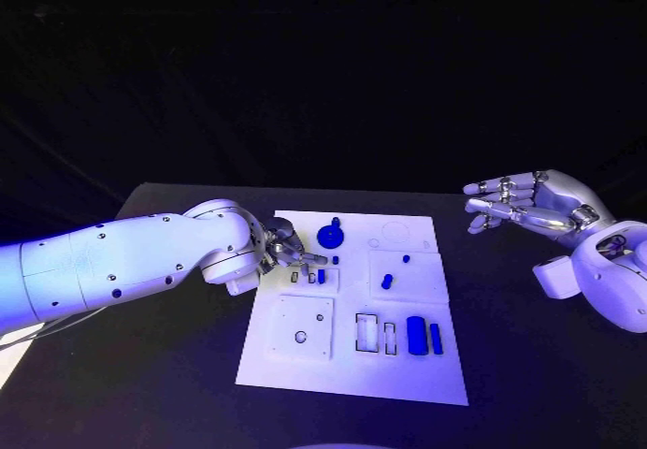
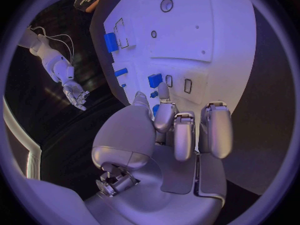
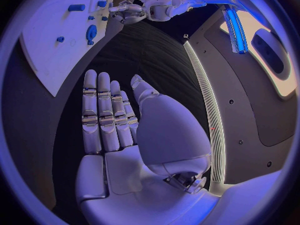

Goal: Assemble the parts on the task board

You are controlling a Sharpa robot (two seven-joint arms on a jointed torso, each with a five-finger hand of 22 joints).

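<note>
My left robot hand sits low over the white board, at its left edge toward the far corner, fingers curled down beside a small blue piece in a slot. From the head camera I can't make out whether my fingertips touch that piece or pinch anything; they blur into it. The left wrist camera shows that robot hand with fingers bent forward side by side above the board, and no piece visibly between them, so I can't tell whether it grasps anything.

My right robot hand hangs off the board, above the dark tabletop near its far right corner, fingers loosely spread and holding nothing. The right wrist camera confirms it: the palm lies flat with straight fingers, released.

On the board, a round blue disc lies near the far edge, a small blue peg stands in the middle, and two long blue blocks stand upright near the right edge toward the near corner, beside empty rectangular slots. The right wrist camera catches the disc and my left robot hand from across the board; the near edge of the board is cut off there.
</note>
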